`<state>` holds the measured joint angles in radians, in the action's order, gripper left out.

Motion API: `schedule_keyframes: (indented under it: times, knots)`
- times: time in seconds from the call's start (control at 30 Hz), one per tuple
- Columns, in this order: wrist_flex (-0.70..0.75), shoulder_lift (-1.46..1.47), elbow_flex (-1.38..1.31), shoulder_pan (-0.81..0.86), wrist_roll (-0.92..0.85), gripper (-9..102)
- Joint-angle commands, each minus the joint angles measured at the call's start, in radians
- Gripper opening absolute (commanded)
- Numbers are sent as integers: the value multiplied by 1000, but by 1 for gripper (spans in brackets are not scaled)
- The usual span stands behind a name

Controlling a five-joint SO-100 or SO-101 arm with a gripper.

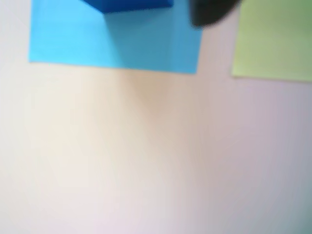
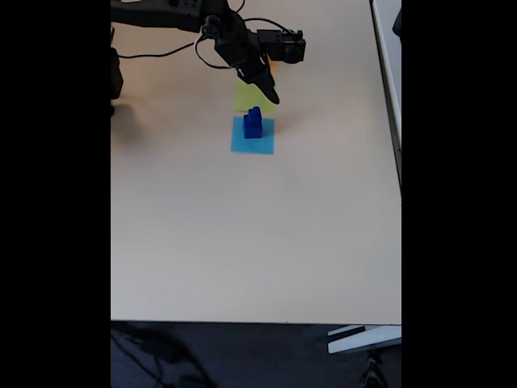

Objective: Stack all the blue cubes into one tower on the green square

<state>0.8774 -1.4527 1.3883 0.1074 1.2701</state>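
Looking down in the fixed view, we are seeing the blue cubes [image 2: 253, 123] standing as a stack on the light-blue square [image 2: 253, 137], its long axis upright, narrowing toward the top; how many cubes it holds we cannot tell. That square is lying toward the table's [image 2: 242, 242] far edge, and the green square [image 2: 244, 97] is lying just beyond it, bare where it shows. The gripper [image 2: 270, 94] is hanging above the green square, tip pointing down toward the stack, apart from it; whether its fingers are spread or pressed together we cannot tell. The wrist view is giving us what that view blurs: the light-blue square's [image 1: 114, 41] near edge, the base of one cube [image 1: 127, 5] on it, the green square's [image 1: 273, 41] corner at right, and a dark fingertip [image 1: 209, 12] at the top edge.
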Motion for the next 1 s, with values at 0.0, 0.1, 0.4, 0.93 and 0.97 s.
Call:
schedule_keyframes:
  times: [0.0, 0.1, 0.4, 0.93, 0.97]
  knots:
    - [-14, 12, -150, -63, 49, 23]
    - [-23, 67, -215, -133, 133, 24]
    - [-18, 193, -256, -304, 428, 36]
    - [-8, 321, -299, -419, 615, 45]
    - [-9, 327, -307, -422, 617, 45]
